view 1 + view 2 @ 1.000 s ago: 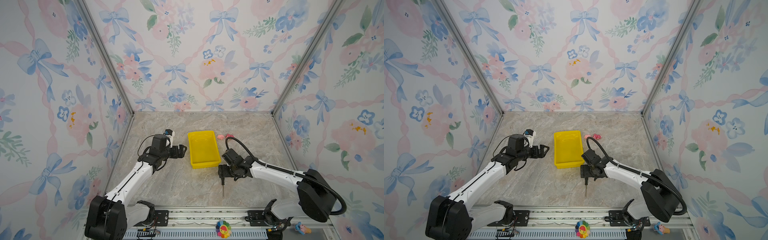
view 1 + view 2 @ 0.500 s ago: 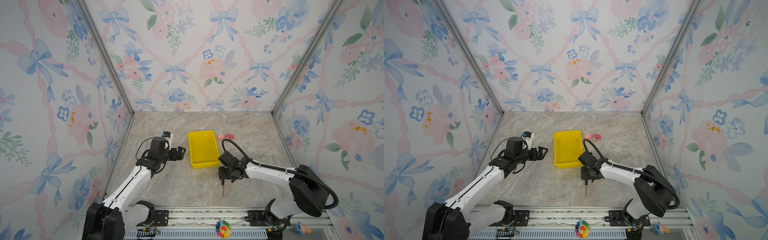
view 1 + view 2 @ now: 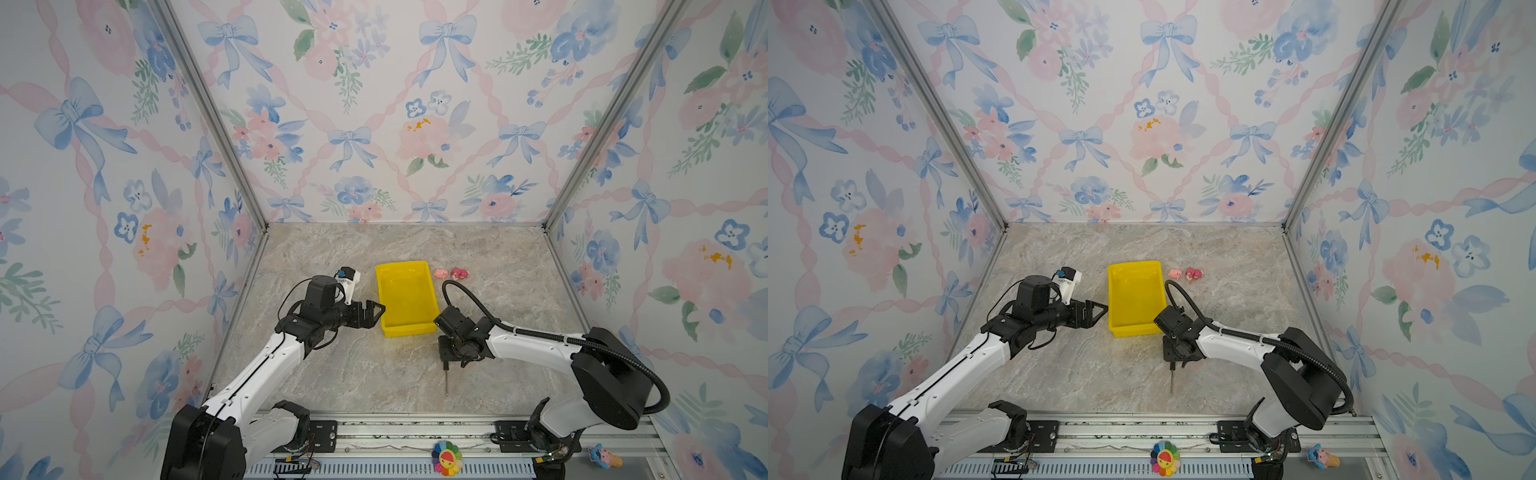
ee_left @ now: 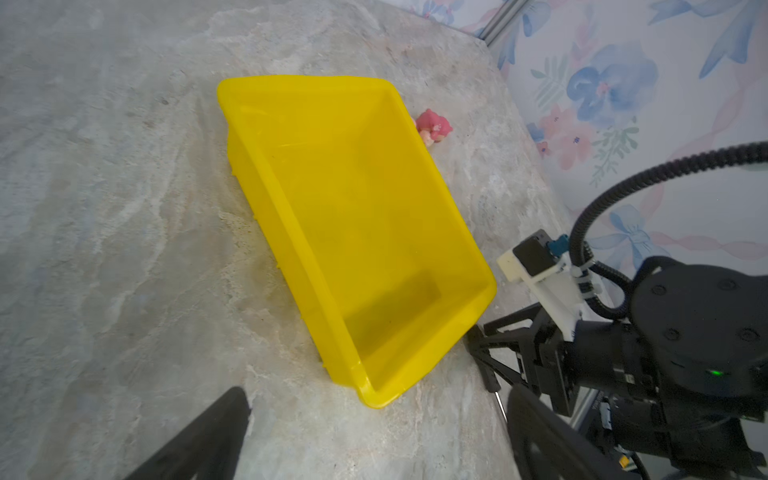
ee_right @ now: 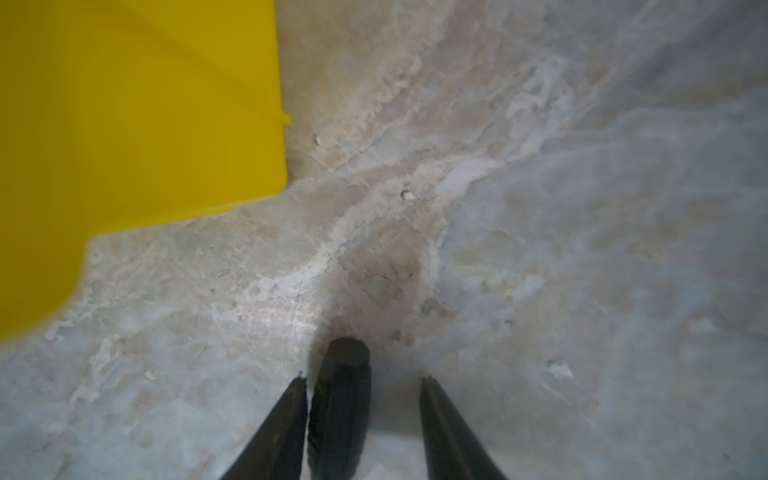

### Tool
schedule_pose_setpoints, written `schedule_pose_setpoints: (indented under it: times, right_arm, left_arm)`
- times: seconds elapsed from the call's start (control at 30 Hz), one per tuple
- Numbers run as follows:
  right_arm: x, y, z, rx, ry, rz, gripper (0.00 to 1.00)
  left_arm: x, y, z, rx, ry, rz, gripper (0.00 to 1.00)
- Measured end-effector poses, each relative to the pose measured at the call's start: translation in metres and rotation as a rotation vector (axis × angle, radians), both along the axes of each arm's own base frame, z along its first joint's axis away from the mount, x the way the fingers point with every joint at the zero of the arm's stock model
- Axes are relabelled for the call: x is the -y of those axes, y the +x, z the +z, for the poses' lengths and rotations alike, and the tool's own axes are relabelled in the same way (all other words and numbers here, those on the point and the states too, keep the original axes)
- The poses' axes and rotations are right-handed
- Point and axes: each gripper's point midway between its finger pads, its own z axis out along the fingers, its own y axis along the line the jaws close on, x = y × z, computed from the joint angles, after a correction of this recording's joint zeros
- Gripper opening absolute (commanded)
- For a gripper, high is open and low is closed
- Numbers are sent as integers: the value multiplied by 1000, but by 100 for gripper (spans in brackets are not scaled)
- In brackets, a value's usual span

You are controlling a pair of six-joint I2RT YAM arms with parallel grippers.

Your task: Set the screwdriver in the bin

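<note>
The screwdriver point(image 3: 446, 379) lies on the marble table just in front of the bin's near right corner, its thin silver shaft point(image 3: 1171, 382) pointing at the front rail. My right gripper point(image 3: 445, 362) is down over its black handle point(image 5: 343, 395). In the right wrist view the handle sits between the fingers, touching one, with a gap to the other, and the right gripper point(image 5: 365, 378) is closing. The yellow bin point(image 3: 409, 330) stands empty at mid-table. My left gripper point(image 3: 370, 313) hovers open by the bin's left wall point(image 4: 270, 187), nothing between its fingers.
Two small pink toys point(image 3: 451, 273) lie on the table beside the bin's far right corner. Floral walls close in the table on three sides. The metal rail point(image 3: 415, 428) runs along the front, with a rainbow flower toy point(image 3: 446, 457) below it.
My right gripper's jaws have narrowed around the screwdriver handle and the wrist has sunk slightly toward the table. The left arm has moved toward the bin.
</note>
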Motion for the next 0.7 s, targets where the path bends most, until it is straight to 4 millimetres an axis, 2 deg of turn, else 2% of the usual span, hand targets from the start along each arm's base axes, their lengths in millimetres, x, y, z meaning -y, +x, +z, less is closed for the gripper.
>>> schedule_pose_setpoints:
  times: [0.2, 0.4, 0.7]
  right_arm:
    - [0, 1, 0, 9, -2, -2, 41]
    - [1, 2, -1, 14, -10, 0, 33]
    - [2, 3, -1, 20, -19, 7, 30]
  left_arm:
    - [32, -34, 17, 36, -51, -150, 98]
    - [52, -64, 10, 23, -49, -255, 98]
    - [58, -70, 3, 27, -13, -253, 98]
